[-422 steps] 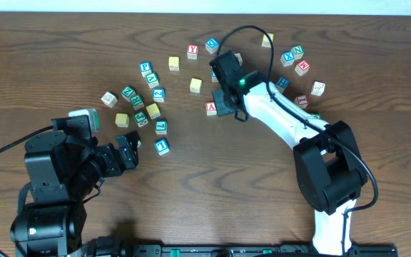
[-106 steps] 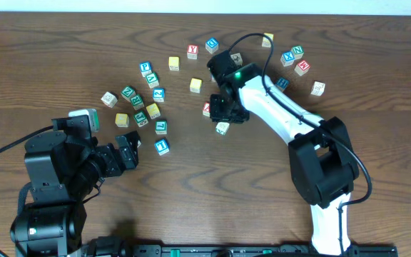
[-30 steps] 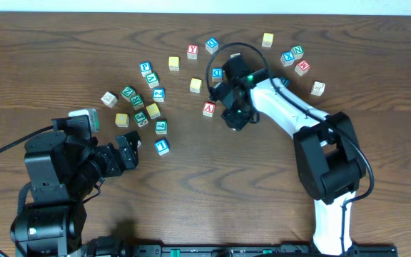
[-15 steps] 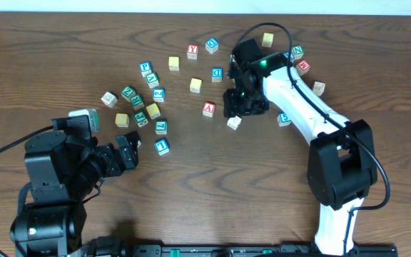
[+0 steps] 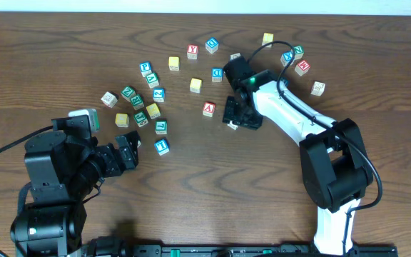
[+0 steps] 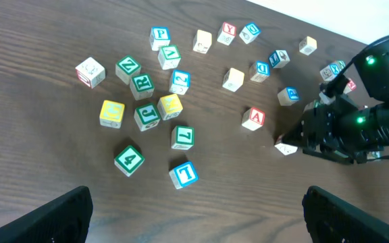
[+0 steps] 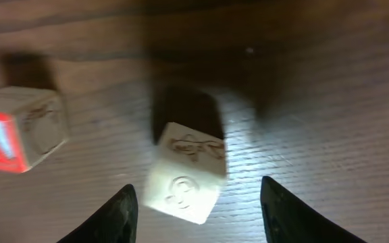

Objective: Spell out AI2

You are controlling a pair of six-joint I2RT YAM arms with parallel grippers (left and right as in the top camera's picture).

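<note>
**Right fingers spread around a pale cube beside the A**

At lower left of the wooden table (image 5: 212, 193), the left gripper (image 5: 128, 150) has its fingers spread wide and empty, near the blue 1 cube (image 5: 162, 146). Toward the middle, the red A cube (image 5: 209, 108) rests flat. Just right of it, not touching, lies a pale cube (image 7: 184, 172), its letter unreadable. The right gripper (image 5: 236, 116) straddles that cube, fingers parted, with a gap on each side.
</note>
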